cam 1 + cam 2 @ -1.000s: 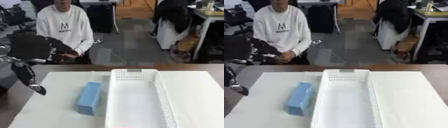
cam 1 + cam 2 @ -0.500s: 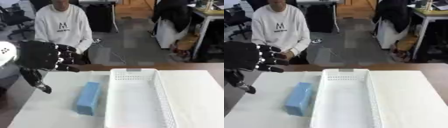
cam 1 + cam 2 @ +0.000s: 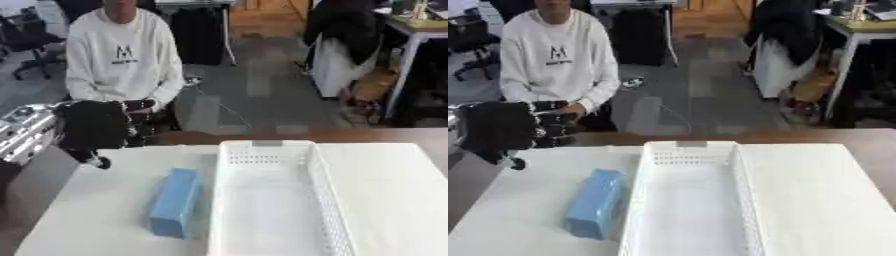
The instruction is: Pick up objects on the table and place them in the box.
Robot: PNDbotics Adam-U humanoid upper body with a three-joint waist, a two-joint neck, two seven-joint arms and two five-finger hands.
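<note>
Our left hand (image 3: 94, 131) hovers with fingers open and empty, back-left of the blue box (image 3: 173, 201) lying on the surface just beside the empty white basket (image 3: 328, 200), so we risk shoving it against the basket

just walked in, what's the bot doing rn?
Clearing the table into the box, not yet started on the grab. The left robot hand hangs in the air over the table's far left corner, fingers open, holding nothing. The blue block lies flat on the white table cover, just left of the white perforated box and untouched. The box looks empty. The right robot hand is not in view.
</note>
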